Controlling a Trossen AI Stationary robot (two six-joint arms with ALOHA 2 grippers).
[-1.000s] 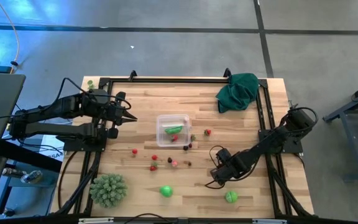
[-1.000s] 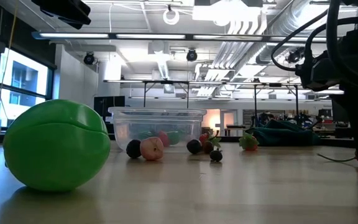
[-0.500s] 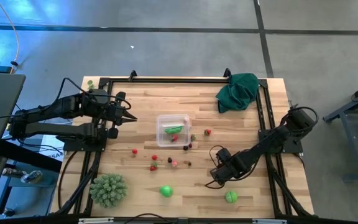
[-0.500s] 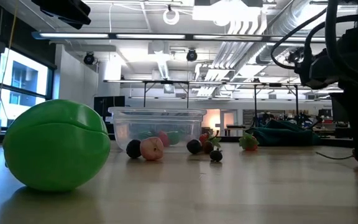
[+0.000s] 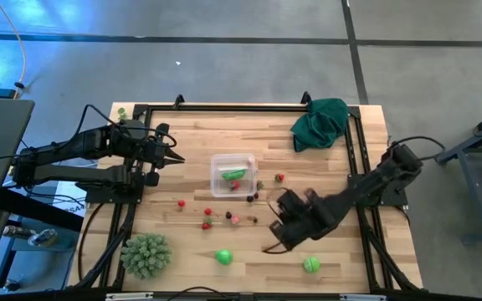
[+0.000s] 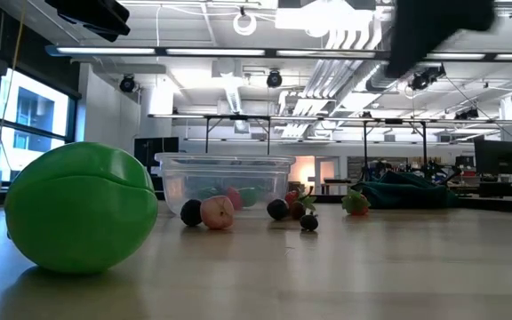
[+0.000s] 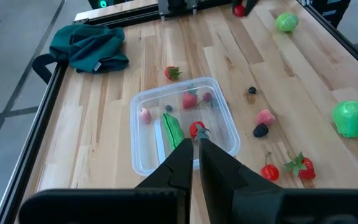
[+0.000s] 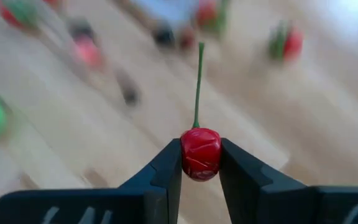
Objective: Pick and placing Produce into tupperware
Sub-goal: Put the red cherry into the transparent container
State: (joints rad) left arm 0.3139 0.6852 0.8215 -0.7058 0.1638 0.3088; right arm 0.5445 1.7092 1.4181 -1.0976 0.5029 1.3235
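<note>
The right pincer [image 8: 201, 163] gripped a small red toy cherry with a thin green stem [image 8: 200, 152] between its two dark fingers, the stem pointing away from the wrist. In the overhead view that right pincer [image 5: 276, 238] hung over the pale wooden surface [image 5: 341, 267], just in front and to the right of the small clear plastic container with rounded corners [image 5: 233, 174], which sat near the middle. The step in hand looked like the carry: the cherry was off the surface and not yet at the container. Inside the container lay a long green pod [image 7: 174, 130] with a few red and pink pieces. More produce lay loose in front of it and beside it: a pink piece [image 7: 265, 117], a dark berry [image 7: 260, 130], a strawberry [image 7: 173, 73] and a round bright-green fruit [image 5: 223, 256]. The next move probably called for swinging the cherry over the container's open top, lowering it inside the rim, and only then parting the fingers, since the smooth round piece could roll off if dropped from the edge. The left pincer [image 7: 196, 146] waited on the container's left, its fingers shut and holding nothing.
</note>
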